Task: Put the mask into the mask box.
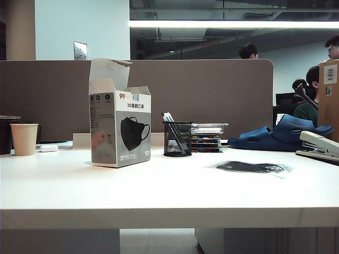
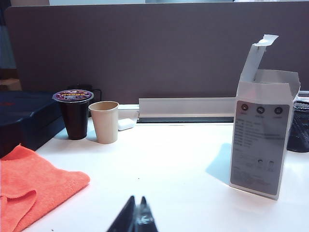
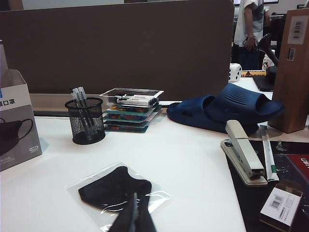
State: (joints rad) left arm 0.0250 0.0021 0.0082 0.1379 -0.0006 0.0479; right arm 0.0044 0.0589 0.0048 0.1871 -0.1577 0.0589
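We find the mask [image 1: 253, 168] lying flat in its clear wrapper on the right of the white table [image 1: 159, 185], well apart from the mask box [image 1: 119, 127], which stands upright on the left with its top flaps raised. The left gripper [image 2: 136, 218] and right gripper [image 3: 134, 215] hang well above the table at the near edge, jaws pressed together, empty

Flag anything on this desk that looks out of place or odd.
A dark blue rubber clog sits on the white table behind the stapler, odd among office items. Both grippers, left and right, are shut, touching nothing.
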